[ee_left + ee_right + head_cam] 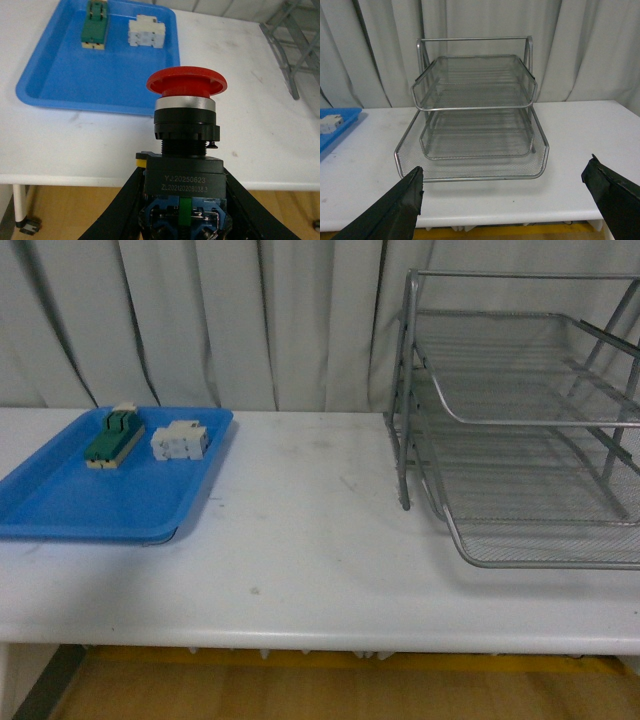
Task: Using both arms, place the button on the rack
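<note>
The blue tray (60, 510) holds a green-and-cream block (113, 438) and white block (180, 440); my left pincer (184, 186) clamps the button (186, 115), my right pincer (505, 180) gapes empty facing the rack (475, 107).

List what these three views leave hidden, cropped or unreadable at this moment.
- Left wrist view: the bottom edge cuts off the lower body of the button and the fingers of the left gripper. Only a corner of the rack shows.
- Front view: the right edge crops the rack. Neither arm nor the button is in frame.
- Right wrist view: the bottom edge cuts off the right gripper, and the left edge cuts off the blue tray.
</note>
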You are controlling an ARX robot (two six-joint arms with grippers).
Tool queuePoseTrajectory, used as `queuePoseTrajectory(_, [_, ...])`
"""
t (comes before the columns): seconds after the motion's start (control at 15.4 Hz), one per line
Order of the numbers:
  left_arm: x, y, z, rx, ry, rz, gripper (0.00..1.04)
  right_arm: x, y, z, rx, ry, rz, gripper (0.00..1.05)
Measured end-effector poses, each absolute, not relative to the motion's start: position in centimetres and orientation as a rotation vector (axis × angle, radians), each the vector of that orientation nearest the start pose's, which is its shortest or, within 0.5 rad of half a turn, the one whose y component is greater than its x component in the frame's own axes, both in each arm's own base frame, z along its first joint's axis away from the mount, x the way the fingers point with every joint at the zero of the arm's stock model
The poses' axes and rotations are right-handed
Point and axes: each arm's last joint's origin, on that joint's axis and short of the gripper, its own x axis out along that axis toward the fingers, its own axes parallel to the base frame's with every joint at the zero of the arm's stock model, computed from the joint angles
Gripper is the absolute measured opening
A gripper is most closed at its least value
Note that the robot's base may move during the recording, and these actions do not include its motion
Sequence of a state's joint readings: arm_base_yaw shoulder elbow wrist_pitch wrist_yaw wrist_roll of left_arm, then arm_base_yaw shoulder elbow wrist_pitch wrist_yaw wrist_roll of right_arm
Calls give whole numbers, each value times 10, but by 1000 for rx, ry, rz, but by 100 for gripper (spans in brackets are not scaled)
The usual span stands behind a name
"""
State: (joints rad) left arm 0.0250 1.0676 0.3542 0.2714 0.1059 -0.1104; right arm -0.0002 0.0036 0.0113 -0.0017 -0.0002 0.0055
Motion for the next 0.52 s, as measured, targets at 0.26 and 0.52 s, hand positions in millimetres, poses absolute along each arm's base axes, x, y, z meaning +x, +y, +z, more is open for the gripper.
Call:
queuePoseTrajectory(0.26, [205, 0, 176, -166, 445, -58, 36, 97, 0, 167, 6, -4, 0, 98])
queuePoseTrajectory(0.52, [205, -1, 175, -170, 453, -60, 36, 97, 0, 167, 6, -4, 0, 98])
